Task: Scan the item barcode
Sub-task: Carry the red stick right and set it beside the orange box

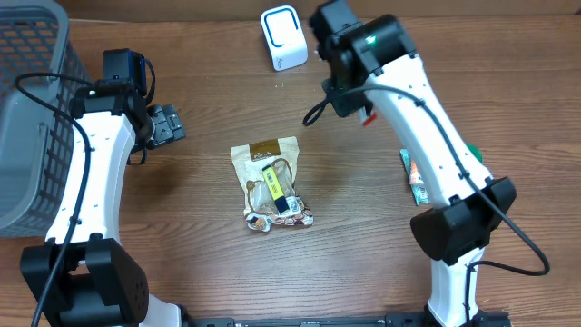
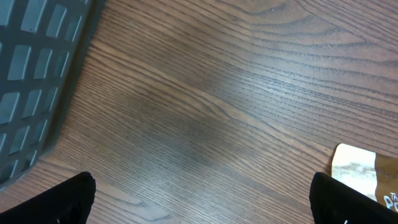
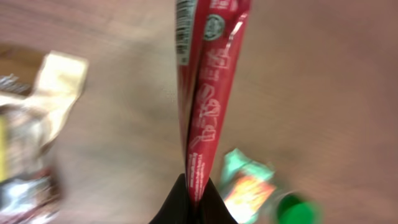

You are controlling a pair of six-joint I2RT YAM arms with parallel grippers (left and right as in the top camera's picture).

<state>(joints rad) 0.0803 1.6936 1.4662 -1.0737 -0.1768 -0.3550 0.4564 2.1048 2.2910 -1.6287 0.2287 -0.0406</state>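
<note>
- Wood-grain worktop [image 1: 363, 245] lies beneath everything.
- Pinching one end seam of the red sachet [image 3: 208, 93], the right fingers [image 3: 177, 208] are pressed together. The sachet is held in the air right of centre, toward the far edge.
- It looks light, thin and floppy, its film probably slippery; that flat seam seems the sound hold.
- Glossy red, white print, barcode [image 3: 185, 31] at its far end.
- Spread and empty, the left fingers [image 2: 68, 199] hover beside the basket [image 1: 36, 109].
- At the far edge sits the white scanner [image 1: 283, 38].
</note>
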